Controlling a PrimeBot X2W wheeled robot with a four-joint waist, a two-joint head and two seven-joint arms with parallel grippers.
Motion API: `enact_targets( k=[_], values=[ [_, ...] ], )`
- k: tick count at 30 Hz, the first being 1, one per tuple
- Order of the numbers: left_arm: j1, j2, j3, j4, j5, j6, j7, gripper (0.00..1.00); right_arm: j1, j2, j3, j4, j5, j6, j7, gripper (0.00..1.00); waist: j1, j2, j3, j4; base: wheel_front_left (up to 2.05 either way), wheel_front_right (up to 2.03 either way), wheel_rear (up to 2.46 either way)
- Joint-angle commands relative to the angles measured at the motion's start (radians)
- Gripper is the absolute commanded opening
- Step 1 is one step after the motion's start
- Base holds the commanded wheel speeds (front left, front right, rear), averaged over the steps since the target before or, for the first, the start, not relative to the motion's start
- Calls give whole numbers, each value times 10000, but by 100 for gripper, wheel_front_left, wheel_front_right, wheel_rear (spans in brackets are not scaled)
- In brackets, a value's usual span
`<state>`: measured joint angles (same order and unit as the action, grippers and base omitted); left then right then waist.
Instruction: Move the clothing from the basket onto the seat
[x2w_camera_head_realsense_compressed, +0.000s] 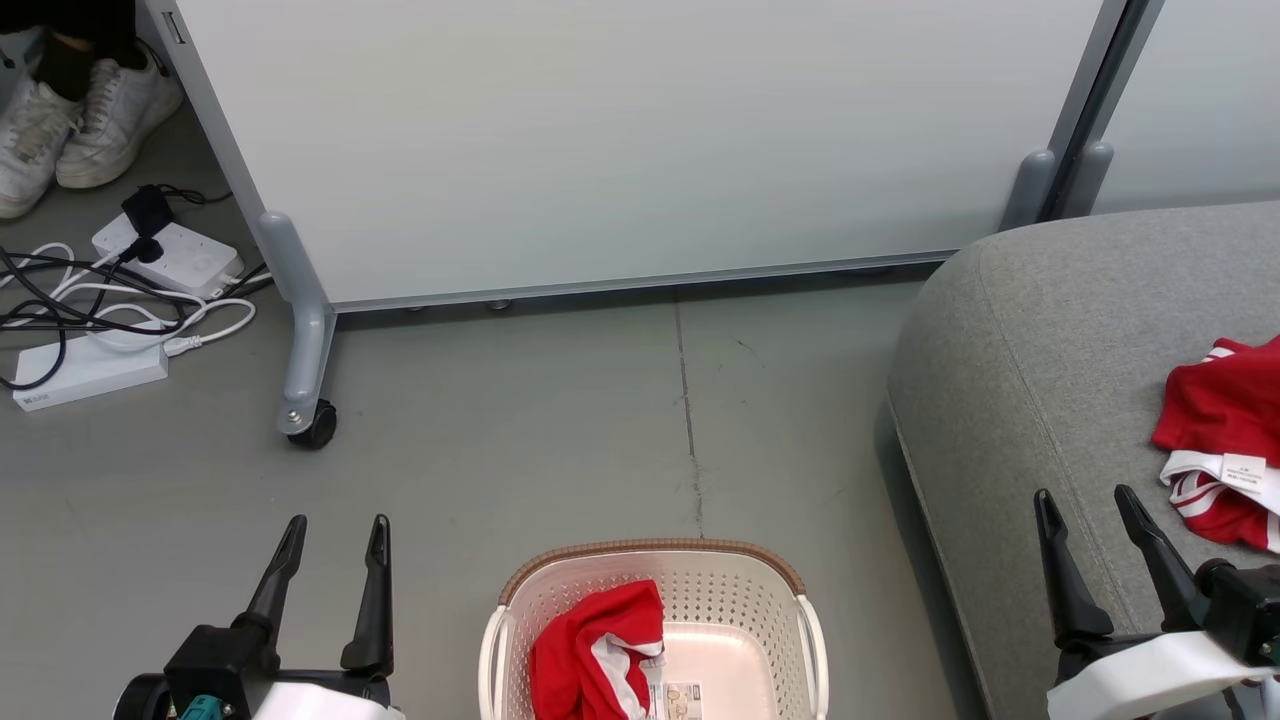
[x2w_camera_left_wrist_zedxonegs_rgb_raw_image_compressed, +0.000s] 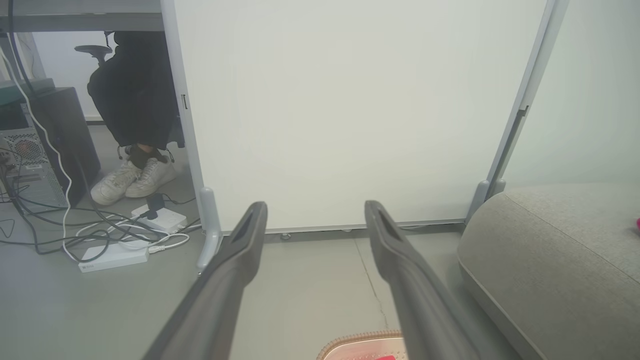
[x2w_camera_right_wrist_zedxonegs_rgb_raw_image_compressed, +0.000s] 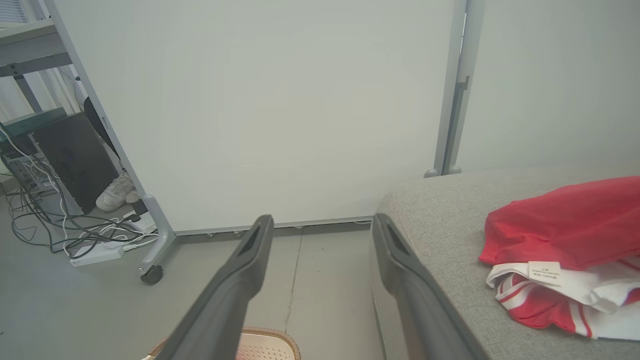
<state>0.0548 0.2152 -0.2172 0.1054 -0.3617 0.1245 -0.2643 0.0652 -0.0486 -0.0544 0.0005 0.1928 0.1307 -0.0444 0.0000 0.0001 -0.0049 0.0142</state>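
The left gripper (x2w_camera_head_realsense_compressed: 338, 522) and right gripper (x2w_camera_head_realsense_compressed: 1082, 493) gape empty; the clothing (x2w_camera_head_realsense_compressed: 590, 650) in the basket (x2w_camera_head_realsense_compressed: 745, 600) looks soft, light, best pinched at its top fold.

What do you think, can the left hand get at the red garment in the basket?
Probably yes. The left hand is open and empty, the basket has no lid, and the red garment lies uncovered on its left side, nearest that hand.
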Motion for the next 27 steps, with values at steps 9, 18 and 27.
enact_targets(
  k=[9, 18, 27],
  values=[
    [-225, -8, -14, 187, 110, 21, -10, 100, -32, -47, 76, 10, -15, 3, 48, 100, 0, -1, 45, 1, 0, 0, 0],
    [-902, -105, -86, 21, 315, -230, -10, 100, -251, -47, 161, -163, -12, 3, 76, 100, 0, -1, 562, -28, 0, 0, 0],
    [-2348, -462, -421, 223, 665, -735, -10, 100, -846, -44, 400, -635, -11, 4, -18, 100, 0, -1, 1964, -406, 0, 0, 0]
  ],
)
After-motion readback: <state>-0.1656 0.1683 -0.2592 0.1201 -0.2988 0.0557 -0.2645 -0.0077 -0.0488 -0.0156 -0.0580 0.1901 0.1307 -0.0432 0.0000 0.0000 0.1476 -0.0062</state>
